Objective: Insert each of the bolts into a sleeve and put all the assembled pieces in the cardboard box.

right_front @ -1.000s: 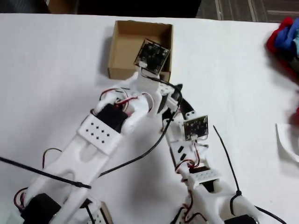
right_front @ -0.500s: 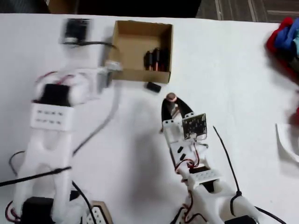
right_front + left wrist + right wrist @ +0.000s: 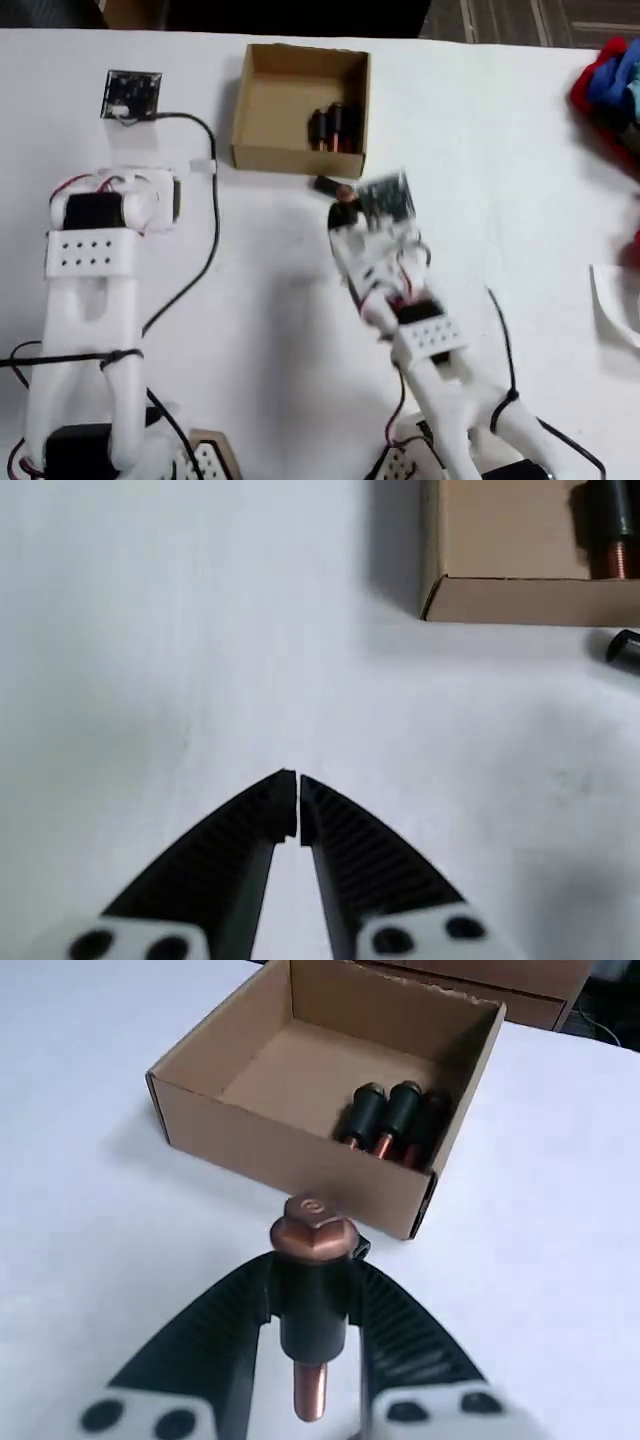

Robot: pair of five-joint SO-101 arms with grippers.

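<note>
The open cardboard box (image 3: 262, 158) stands at the table's back centre, with several assembled bolt-and-sleeve pieces (image 3: 333, 127) lying against its right wall; they also show in the right wrist view (image 3: 388, 1126) inside the box (image 3: 250, 1140). My right gripper (image 3: 312, 1270) is shut on a copper bolt in a black sleeve (image 3: 312, 1305), held upright just in front of the box (image 3: 345, 195). A loose black sleeve (image 3: 325, 185) lies on the table by the box's front wall. My left gripper (image 3: 297, 785) is shut with nothing in it, over bare table left of the box (image 3: 520, 600).
The left arm (image 3: 90, 250) stands at the table's left side, its black cable (image 3: 205, 240) looping beside it. A red and blue cloth heap (image 3: 610, 85) and a white object (image 3: 615, 310) sit at the right edge.
The left arm swung from the box's front away to the left side of the table. The right arm carried the sleeved bolt closer to the box's front wall.
</note>
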